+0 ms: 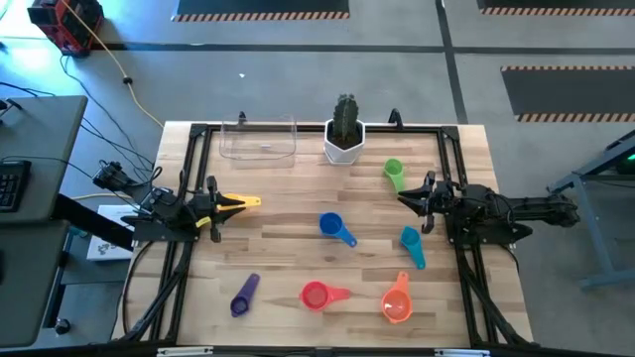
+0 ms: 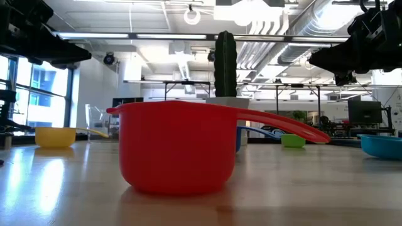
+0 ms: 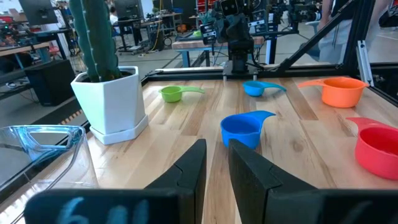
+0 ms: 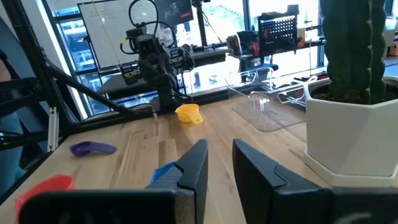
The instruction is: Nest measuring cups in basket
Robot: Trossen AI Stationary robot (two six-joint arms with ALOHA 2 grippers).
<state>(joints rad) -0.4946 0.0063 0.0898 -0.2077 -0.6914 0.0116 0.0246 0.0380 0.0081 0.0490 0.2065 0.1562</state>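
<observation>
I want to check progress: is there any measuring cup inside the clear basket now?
No cup shows inside the basket; through its clear walls only the wooden table appears. The cups, such as the yellow one, lie outside on the table.

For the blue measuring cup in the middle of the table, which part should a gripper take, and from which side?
Probably the handle. The blue cup sits upright with its bowl open upward and its short handle pointing toward the table's front-right corner, clear of the teal cup and red cup. Coming straight down, fingers across the handle, looks simplest; pinching the bowl's rim would also work.

Clear basket (image 1: 258,139) empty, measuring cups (image 1: 337,228) scattered
</observation>
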